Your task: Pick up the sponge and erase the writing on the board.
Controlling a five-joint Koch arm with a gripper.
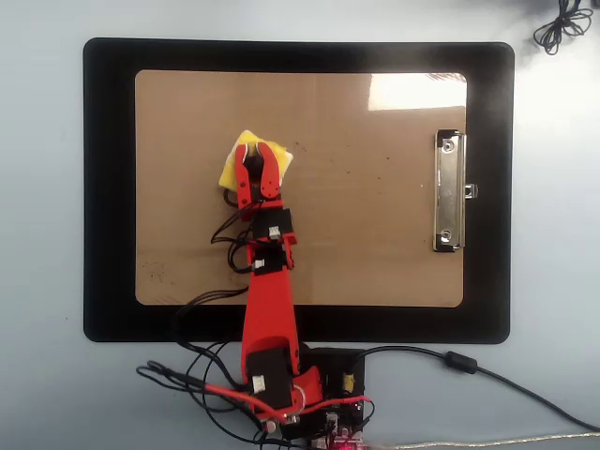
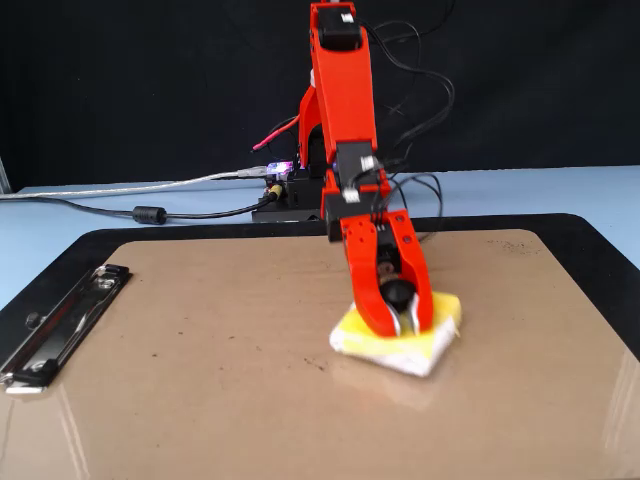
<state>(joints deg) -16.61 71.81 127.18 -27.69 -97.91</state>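
Observation:
The yellow sponge (image 1: 234, 165) with a white edge lies on the tan board (image 1: 366, 244); it also shows in the fixed view (image 2: 440, 330). My red gripper (image 1: 258, 155) is shut on the sponge's black knob (image 2: 397, 294) and presses the sponge onto the board (image 2: 200, 380). In the fixed view the gripper (image 2: 398, 322) points down, jaws either side of the knob. No "Hao" writing shows on the board; only a few faint dark specks remain on its surface.
The board lies on a larger black mat (image 1: 108, 187). Its silver clip (image 1: 449, 192) is at the right in the overhead view, at the left in the fixed view (image 2: 60, 320). The arm's base and cables (image 1: 300, 394) sit at the mat's near edge.

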